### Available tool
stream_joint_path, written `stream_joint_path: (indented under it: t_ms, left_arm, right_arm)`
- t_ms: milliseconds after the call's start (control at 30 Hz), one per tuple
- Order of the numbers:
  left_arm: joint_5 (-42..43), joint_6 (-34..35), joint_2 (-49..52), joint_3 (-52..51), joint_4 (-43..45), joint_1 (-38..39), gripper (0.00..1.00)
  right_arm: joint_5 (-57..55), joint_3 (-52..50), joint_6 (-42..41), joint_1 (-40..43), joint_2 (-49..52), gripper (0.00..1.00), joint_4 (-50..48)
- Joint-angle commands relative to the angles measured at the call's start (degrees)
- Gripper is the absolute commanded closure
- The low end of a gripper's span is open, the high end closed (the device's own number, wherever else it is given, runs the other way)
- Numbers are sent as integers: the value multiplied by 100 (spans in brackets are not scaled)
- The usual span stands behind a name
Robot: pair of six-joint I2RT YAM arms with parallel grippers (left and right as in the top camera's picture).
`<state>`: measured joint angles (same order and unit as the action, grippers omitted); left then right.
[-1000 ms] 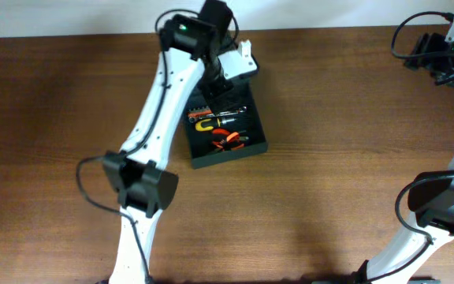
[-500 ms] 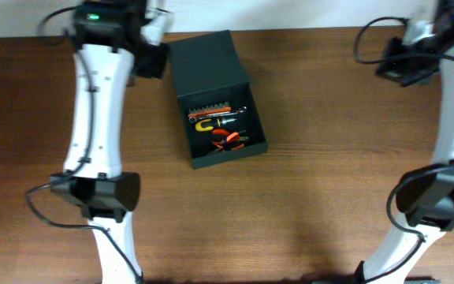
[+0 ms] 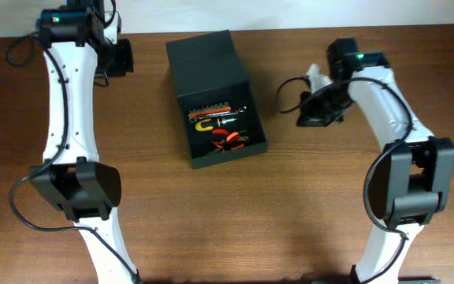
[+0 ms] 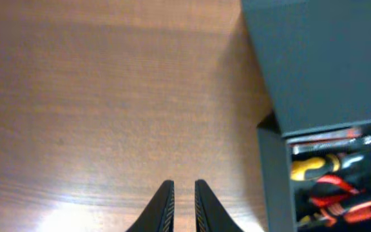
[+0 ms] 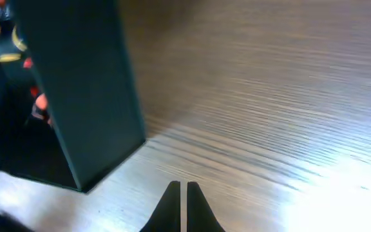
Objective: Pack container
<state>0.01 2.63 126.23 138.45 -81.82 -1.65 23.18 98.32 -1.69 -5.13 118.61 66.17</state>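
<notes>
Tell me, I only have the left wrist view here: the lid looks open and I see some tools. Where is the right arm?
Observer: The right claw is over bare table to the right of the container.
Operator: Carrying anything?
Observer: No, it is shut on nothing.
Operator: What tools are in there?
Observer: Overhead shows a row of orange bits, a yellow-handled tool and orange-handled pliers.

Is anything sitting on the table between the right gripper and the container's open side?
Nothing visible. Overhead, only bare wood table lies between the right gripper and the container. The right wrist view shows the same: clear tabletop up to the container's dark wall. The gripper is shut and empty.
</notes>
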Motion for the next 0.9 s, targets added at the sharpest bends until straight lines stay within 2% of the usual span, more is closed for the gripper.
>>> stream_joint_path:
  t_ms: [0,100,200,367,500,633,867]
  left_arm:
    - [90,85,39,-841,264,-131,87]
    - [120,286,39,-1679,649,-164,88]
    - [540,313,39,-2406,1084,-179,92]
    - [1088,385,39,-3099,1714,-179,93]
    - [1139,693,39,-3292,2076,-179,93]
    - [1241,892,39,-3320,2398,-179,92]
    - [2339,938,48,-3322,3370,-177,87]
  right_arm:
    - [190,-195,151,-376,-15,96,-151]
    - [188,-302,151,-629,-15,96,-229]
    - [188,-455,149,-868,-15,96,-328]
    - [221,-619,149,-1110,-15,96,-420]
    - [778,-619,341,-1259,-15,96,-354]
    - [743,-619,337,-1272,-15,96,-481]
    - [662,-614,-243,-625,-15,96,-1526]
